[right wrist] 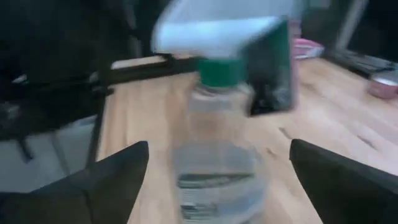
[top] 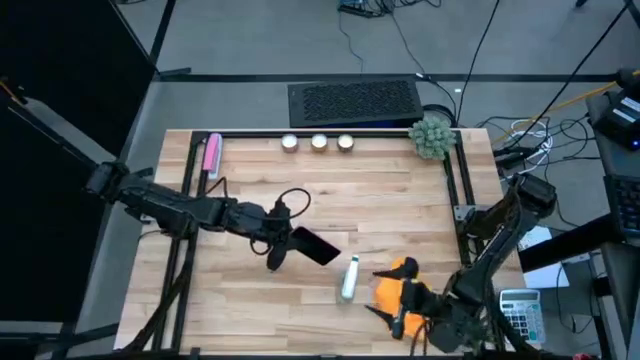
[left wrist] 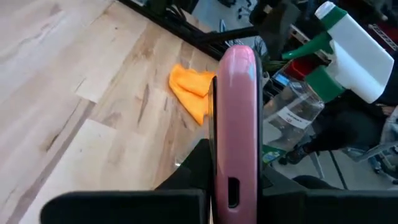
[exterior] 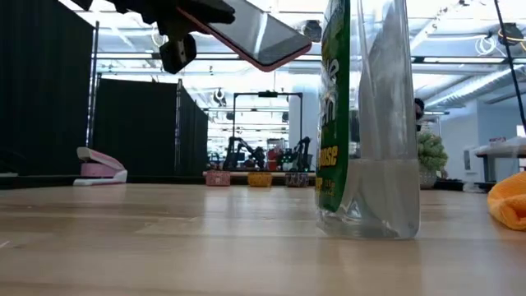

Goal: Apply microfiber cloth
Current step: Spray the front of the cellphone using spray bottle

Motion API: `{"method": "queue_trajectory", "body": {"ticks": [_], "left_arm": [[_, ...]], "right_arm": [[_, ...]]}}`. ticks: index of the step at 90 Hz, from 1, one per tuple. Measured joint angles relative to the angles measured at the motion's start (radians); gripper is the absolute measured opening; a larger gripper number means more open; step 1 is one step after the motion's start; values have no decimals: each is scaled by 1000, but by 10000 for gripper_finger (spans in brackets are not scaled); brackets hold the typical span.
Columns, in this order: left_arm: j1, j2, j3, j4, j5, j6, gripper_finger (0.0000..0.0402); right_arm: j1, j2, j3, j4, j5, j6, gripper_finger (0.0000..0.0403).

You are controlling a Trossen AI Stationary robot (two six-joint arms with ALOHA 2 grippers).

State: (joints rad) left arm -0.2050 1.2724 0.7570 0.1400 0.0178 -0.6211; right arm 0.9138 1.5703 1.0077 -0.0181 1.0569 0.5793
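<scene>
The phone [top: 315,246] is held tight in the left gripper [top: 283,240], up off the table. The right gripper [top: 400,318], wide open, is just beside the microfiber cloth [top: 393,291]. The cloth is not yet picked up; it must be grabbed next. A spray bottle [top: 349,277] stands between them.

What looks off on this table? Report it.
Nothing is spilled or damaged. One oddity: the phone hangs tilted above the table, clamped in the left end effector, while the microfiber cloth lies crumpled and unheld on the table's right side. The spray bottle stands upright.
</scene>
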Motion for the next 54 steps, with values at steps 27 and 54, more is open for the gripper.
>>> {"method": "queue_trajectory", "body": {"ticks": [27,54], "left_arm": [[0,0,0,0,15,17,9],[4,0,0,12,7,26,9]], "right_arm": [[-87,-1,0,164,-16,-287,375],[-140,-1,0,179,-90,-286,375]]}}
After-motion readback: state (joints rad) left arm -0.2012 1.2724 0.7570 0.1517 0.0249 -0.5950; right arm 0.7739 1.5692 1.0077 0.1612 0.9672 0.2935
